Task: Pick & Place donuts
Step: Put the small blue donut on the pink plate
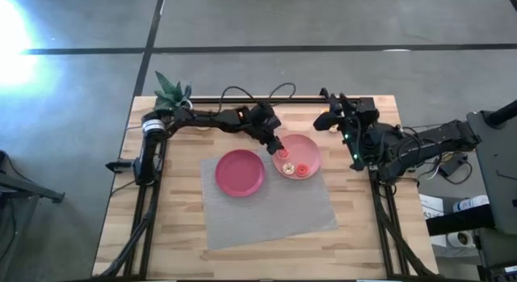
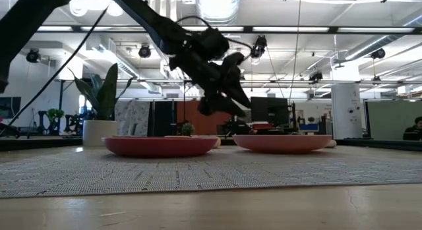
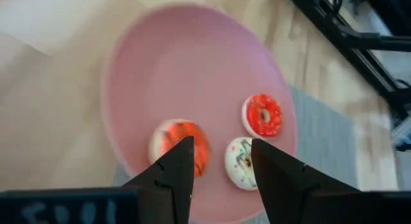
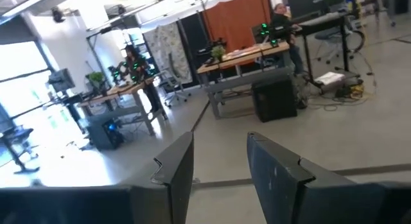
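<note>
Two round plates sit on a gray mat (image 1: 271, 203) in the middle of the wooden counter (image 1: 355, 242). The dark pink plate (image 1: 240, 172) is on the left and has nothing on it that can be seen. The light pink plate (image 1: 297, 156) is just beside it on the right, closer to the back edge of the counter.

Three small donuts lie on the light pink plate. One is red (image 3: 264, 115). One is white with little sprinkles (image 3: 240, 162). One is orange-red on a white base (image 3: 181, 145), though part of it is hidden behind a finger, so its look is hard to be sure of. The three lie close together, but each is apart from the others.

The left pincer (image 1: 277, 145) hangs just over the left rim of the light pink plate. Its two fingers are spread apart and hold nothing. The right pincer (image 1: 326, 104) waits near the back right corner of the counter, lifted and pointing out into the room, fingers apart and holding nothing.

One green plant (image 1: 170, 91) stands at the back left corner.
</note>
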